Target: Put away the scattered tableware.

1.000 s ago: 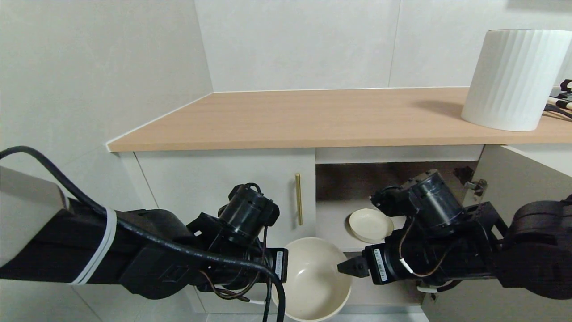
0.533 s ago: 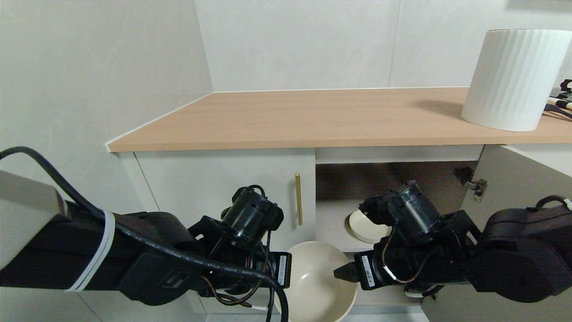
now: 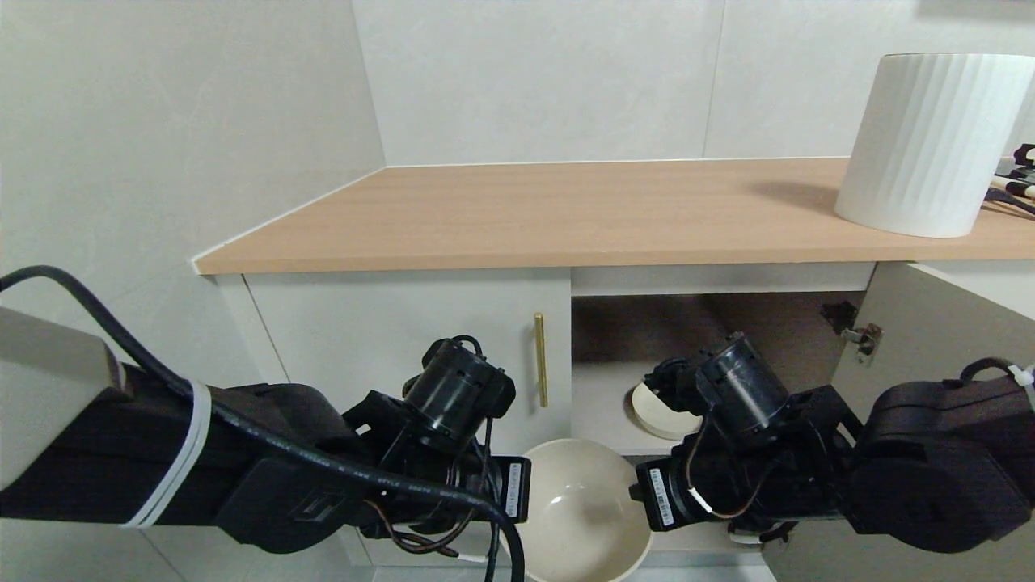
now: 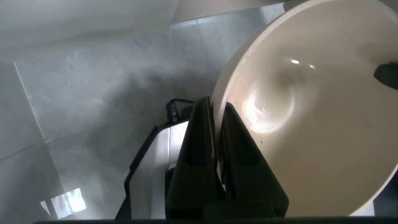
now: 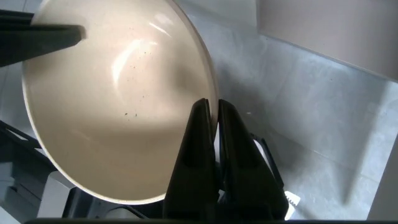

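cream round bowl (image 3: 578, 517) front and centre, hanging in the air low in front of the white cabinets, its hollow facing up toward the head camera. two grippers on it, one at each side. left gripper (image 3: 524, 491) is on the bowl's left rim, and from its own wrist camera the bowl (image 4: 311, 112) sits with the rim wedged right into the left gripper (image 4: 214, 109): the two black fingers (image 4: 239, 162) are squeezed to a thin slit, one inside the bowl wall, one outside. right gripper (image 3: 639, 493) meets the opposite rim, and it is the same picture from that wrist: bowl (image 5: 118, 99) edge threaded through the right gripper (image 5: 212, 106), fingers (image 5: 196, 155) nearly together, pinching the wall from both faces. so both are clamped on the one bowl. just behind the right arm, a small cream dish (image 3: 649, 411) lies flat on the shelf of the open cabinet (image 3: 614, 323), partly hidden. beside that opening, a slim gold handle (image 3: 539, 360) stands upright on the closed door. above runs the pale wooden countertop (image 3: 566, 210), with a white ribbed cylinder (image 3: 930, 145) standing at its right end.
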You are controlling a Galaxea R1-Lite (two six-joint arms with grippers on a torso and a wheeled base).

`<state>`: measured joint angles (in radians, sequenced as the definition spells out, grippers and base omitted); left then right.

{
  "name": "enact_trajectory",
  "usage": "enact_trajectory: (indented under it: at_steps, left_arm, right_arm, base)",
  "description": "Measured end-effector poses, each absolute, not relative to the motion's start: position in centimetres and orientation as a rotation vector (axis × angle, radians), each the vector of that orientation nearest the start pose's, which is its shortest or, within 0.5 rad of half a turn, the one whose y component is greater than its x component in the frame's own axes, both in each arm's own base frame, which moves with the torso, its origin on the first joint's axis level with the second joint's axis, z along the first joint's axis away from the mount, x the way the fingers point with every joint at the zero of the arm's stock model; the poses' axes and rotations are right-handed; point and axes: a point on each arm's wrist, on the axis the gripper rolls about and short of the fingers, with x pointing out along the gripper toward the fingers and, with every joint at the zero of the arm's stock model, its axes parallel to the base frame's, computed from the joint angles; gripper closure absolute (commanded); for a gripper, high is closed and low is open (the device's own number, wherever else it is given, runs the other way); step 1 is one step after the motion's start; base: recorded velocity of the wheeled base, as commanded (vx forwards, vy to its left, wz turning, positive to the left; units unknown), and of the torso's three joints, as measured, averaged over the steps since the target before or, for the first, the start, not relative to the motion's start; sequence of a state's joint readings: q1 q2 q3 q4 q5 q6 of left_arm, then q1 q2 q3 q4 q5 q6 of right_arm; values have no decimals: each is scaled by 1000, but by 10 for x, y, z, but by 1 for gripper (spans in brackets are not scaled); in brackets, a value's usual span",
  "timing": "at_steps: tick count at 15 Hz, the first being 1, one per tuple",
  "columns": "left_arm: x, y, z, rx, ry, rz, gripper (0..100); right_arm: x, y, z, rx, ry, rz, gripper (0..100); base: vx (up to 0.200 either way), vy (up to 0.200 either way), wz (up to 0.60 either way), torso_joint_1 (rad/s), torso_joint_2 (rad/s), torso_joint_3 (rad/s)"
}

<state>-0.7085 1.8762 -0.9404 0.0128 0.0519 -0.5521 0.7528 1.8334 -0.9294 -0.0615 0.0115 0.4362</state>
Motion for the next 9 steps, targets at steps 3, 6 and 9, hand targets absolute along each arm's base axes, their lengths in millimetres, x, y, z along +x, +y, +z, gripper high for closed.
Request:
enact_trajectory:
  at_steps: [3, 6, 9]
  left_arm:
    - [239, -204, 107, -139, 1020, -337, 100]
    - [240, -203, 108, -142, 1016, -334, 0]
    - [240, -204, 110, -149, 1009, -337, 0]
  right_arm:
    - [229, 215, 121, 78, 941, 522, 100]
    - [230, 215, 119, 74, 948, 517, 100]
    - [230, 215, 119, 74, 949, 518, 100]
  base:
    - [0, 0, 0, 0, 0, 0]
    - [0, 0, 0, 0, 0, 0]
    - [0, 0, 0, 0, 0, 0]
